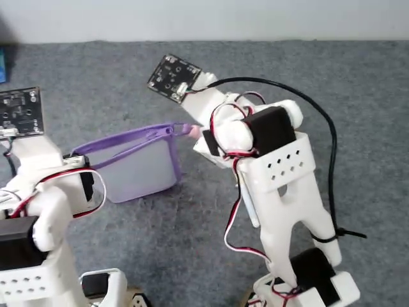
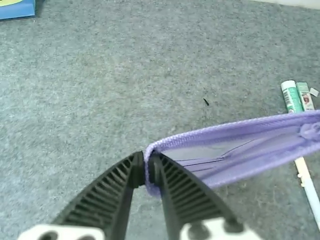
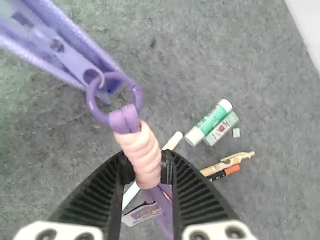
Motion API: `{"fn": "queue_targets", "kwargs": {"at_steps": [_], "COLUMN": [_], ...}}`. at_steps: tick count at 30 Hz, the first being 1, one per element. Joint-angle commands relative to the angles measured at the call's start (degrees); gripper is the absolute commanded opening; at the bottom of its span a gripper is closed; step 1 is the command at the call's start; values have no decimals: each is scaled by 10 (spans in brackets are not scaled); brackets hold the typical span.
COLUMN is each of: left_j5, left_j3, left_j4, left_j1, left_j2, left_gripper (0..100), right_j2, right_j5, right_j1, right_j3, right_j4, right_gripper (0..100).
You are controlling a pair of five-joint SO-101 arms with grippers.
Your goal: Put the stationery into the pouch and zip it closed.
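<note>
- High view has the purple pouch strung out between the two arms over the grey bench. Its long top edge is roughly level and the see-through body hangs below. Can't tell if the bottom touches the bench.
- Over on the left wrist view, the left tool is clamped on the pouch's end corner, the one away from the slider. The jaws are nearly all the way closed, with just the purple fabric edge pinched between them.
- At the opposite end of the pouch, the right tool is squeezed onto the pink pull tab. The tab hangs off a purple ring looped through the zipper slider.
- The zipper slider sits right at that end of the pouch. From there the two zipper tapes spread apart toward the left tool's end, so the mouth looks open.
- All the stationery is lying on the bench outside the pouch, past its slider end:
  - a green and white glue stick with a small green packet touching it
  - a patterned pen and an orange marker side by side
  - a white pen partly hidden behind the right tool
- A blue box corner sits well apart from the pouch.
</note>
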Motion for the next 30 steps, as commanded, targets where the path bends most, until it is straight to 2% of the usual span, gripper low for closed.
{"fn": "queue_targets", "kwargs": {"at_steps": [1, 5, 9, 11, 15, 17, 22, 26, 30], "left_j5": [-4, -4, -4, -4, -3, -2, -2, -2, -2], "left_j3": [-6, -6, -6, -6, -6, -6, -6, -6, -6], "left_j4": [0, 1, -2, -2, -2, -2, -2, -2, -2], "left_j1": [-15, -15, -14, -7, 18, 23, 21, 22, 20], "left_j2": [-4, -4, -4, -4, -4, -4, -4, -4, -4], "left_gripper": [9, 9, 9, 9, 9, 9, 9, 9, 9], "right_j2": [-42, -51, -68, -82, -131, -159, -211, -215, -182], "right_j5": [6, 20, 20, 11, -62, -71, -72, -91, -131], "right_j1": [36, 51, 29, 11, -28, -43, -34, 50, 117], "right_j3": [0, 1, -1, -1, -3, -3, -3, 45, 171], "right_j4": [23, 23, 22, 23, 22, 22, 22, 22, 20], "right_gripper": [9, 9, 39, 118, 373, 443, 372, 319, 310]}}
